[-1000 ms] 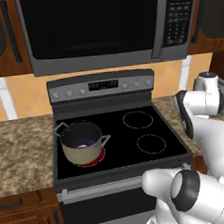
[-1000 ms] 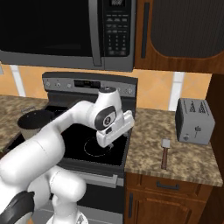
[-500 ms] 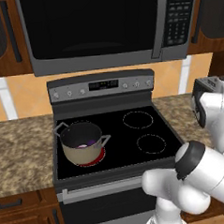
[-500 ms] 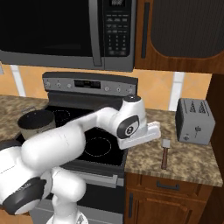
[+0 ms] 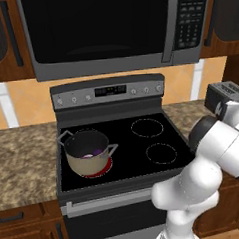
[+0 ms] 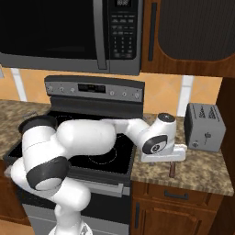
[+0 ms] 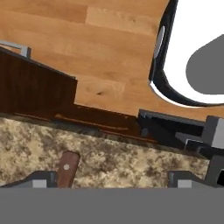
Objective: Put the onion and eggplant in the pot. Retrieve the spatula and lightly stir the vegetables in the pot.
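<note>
Granite counter [image 6: 202, 167] right of the stove, bounded by the toaster [image 6: 204, 126] behind and the front edge. Arm is stretched rightward, hand pointed down over the spatula [image 6: 172, 170]. Gripper [image 7: 113, 179] is spread wide, holding nothing; the handle is seen by one fingertip. Pot [image 5: 87, 152] is seated on the front-left burner.

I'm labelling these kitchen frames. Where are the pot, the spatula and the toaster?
pot [image 5: 84, 165]: left base view, on its beige side wall.
spatula [image 7: 67, 169]: hand view, on the brown handle end.
toaster [image 6: 204, 129]: right base view, on its grey front face.
</note>
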Available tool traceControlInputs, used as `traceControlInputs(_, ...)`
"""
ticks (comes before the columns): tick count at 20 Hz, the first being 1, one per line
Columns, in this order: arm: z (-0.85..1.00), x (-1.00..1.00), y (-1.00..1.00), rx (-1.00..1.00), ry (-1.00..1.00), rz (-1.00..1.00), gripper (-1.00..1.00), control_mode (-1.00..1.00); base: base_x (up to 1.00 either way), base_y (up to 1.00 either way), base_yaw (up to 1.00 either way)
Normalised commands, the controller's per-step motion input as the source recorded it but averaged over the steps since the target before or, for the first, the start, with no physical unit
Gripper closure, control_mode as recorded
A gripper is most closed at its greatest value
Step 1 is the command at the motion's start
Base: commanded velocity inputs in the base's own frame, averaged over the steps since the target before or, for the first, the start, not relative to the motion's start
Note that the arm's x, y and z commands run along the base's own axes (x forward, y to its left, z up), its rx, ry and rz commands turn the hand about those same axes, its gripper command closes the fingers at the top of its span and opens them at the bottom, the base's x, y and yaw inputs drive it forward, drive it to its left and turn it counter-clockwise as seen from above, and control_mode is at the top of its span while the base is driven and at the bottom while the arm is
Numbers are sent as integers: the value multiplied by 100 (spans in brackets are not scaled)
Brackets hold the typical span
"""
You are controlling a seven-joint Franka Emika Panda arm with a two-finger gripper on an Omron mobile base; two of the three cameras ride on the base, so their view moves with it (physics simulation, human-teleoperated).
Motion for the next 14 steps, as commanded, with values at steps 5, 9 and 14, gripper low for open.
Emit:
traceControlInputs(5, -46, 41, -34, 4, 0, -21, -100, -100, 0, 0, 0)
traceControlInputs(9, -38, 24, -15, 1, 0, -15, -100, -100, 0, 0, 0)
traceControlInputs(14, -35, 25, -4, 0, 0, -13, -100, -100, 0, 0, 0)
